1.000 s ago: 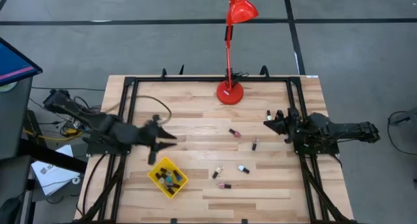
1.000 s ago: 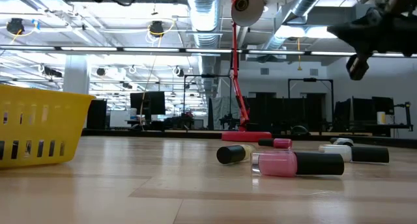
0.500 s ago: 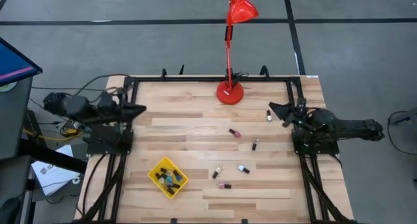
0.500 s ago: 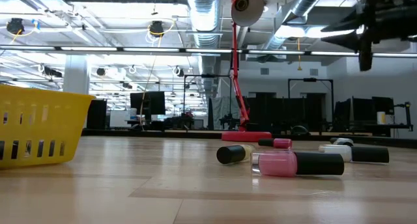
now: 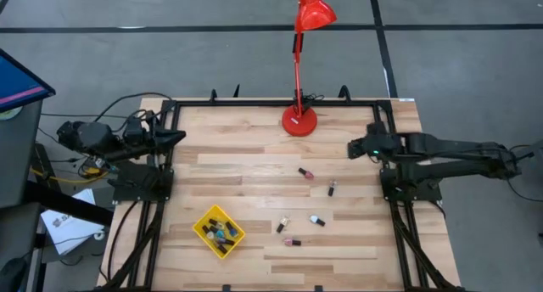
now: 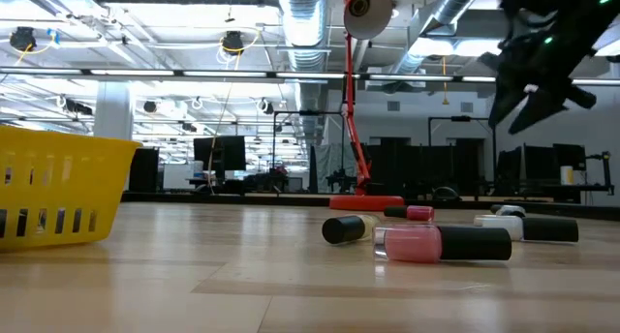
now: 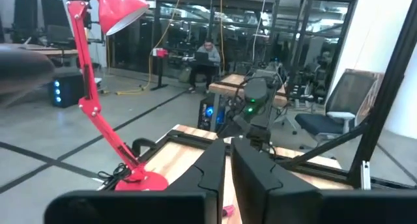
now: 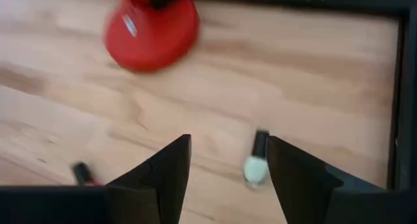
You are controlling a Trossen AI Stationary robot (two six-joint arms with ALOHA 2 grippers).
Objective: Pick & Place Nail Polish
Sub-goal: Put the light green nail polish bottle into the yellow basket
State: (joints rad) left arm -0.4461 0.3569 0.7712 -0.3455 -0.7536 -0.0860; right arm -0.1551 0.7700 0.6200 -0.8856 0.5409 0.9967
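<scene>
Spread fingers of the right gripper [image 8: 227, 168] hang above a pale nail polish bottle [image 8: 255, 167] with a black cap, its long axis running away from the wrist camera, cap farthest. That arm slopes down from the worktop's [image 5: 254, 160] 3 o'clock edge. Nearer the front, five loose bottles [image 5: 293, 241] lie on their sides toward 5 o'clock; others fill the yellow tray [image 5: 204, 227] at 7 o'clock. At 9 o'clock the left gripper [image 7: 228, 185] waits, fingers pressed together. The red lamp [image 5: 299, 120] stands at 12 o'clock.
</scene>
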